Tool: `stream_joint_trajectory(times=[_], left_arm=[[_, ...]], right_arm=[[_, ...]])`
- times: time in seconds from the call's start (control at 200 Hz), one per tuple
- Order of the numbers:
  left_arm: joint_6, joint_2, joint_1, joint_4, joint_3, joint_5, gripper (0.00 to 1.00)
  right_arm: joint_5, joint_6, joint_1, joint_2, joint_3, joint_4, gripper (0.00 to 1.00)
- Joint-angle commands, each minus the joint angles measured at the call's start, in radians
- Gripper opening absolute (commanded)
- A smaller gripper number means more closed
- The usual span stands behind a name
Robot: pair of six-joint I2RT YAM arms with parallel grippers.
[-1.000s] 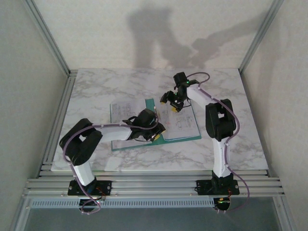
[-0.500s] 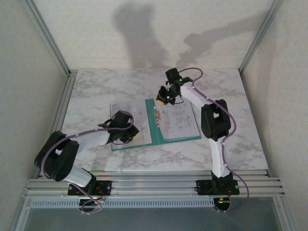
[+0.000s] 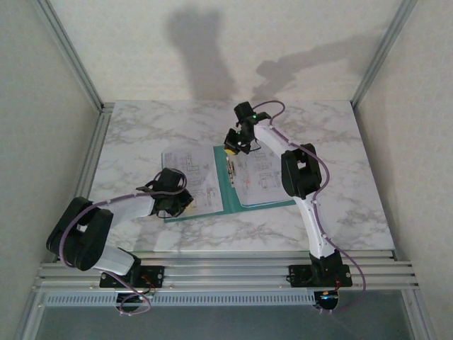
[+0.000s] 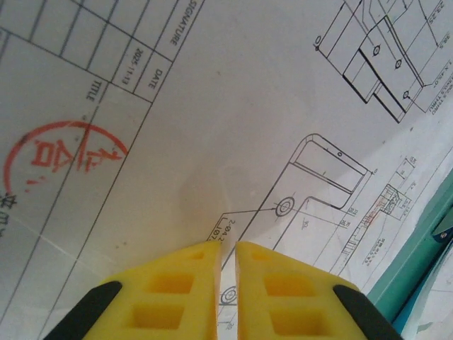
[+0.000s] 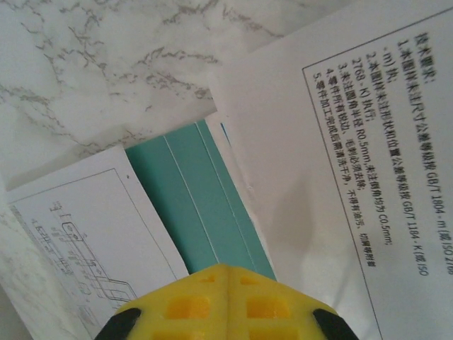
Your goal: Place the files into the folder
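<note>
Left end effector: low over the left file, yellow fingers drawn almost together with a thin slit between them; whether paper is pinched cannot be told.
Left file: a white sheet of line drawings lying flat on the folder's left half. The left wrist view shows a title block and a red round stamp.
Folder: teal, lying open and flat near the middle of the surface. A bare strip shows between the two files, and its near-left edge shows below the left file.
Right end effector: closed, fingers touching and holding nothing, above the folder's far edge over the bare strip.
Right file: a white sheet with drawings and printed text, flat on the folder's right half.
Surface: white marble pattern.
</note>
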State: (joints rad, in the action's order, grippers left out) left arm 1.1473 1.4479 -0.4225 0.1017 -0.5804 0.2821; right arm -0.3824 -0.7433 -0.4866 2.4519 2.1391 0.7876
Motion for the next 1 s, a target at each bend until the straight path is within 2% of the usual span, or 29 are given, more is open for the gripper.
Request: stream_joint_trajectory(times=[0.0,0.996], left_arm=[[-0.008,-0.009,0.01,0.022,0.023,-0.032,0.13],[0.003,-0.015,0.01,0.006,0.039,-0.027,0.13]], right_arm=[[0.007,0.029,-0.014,0.022,0.035,0.055,0.01],[0.027,0.078,-0.02,0.015,0.03,0.06,0.05]])
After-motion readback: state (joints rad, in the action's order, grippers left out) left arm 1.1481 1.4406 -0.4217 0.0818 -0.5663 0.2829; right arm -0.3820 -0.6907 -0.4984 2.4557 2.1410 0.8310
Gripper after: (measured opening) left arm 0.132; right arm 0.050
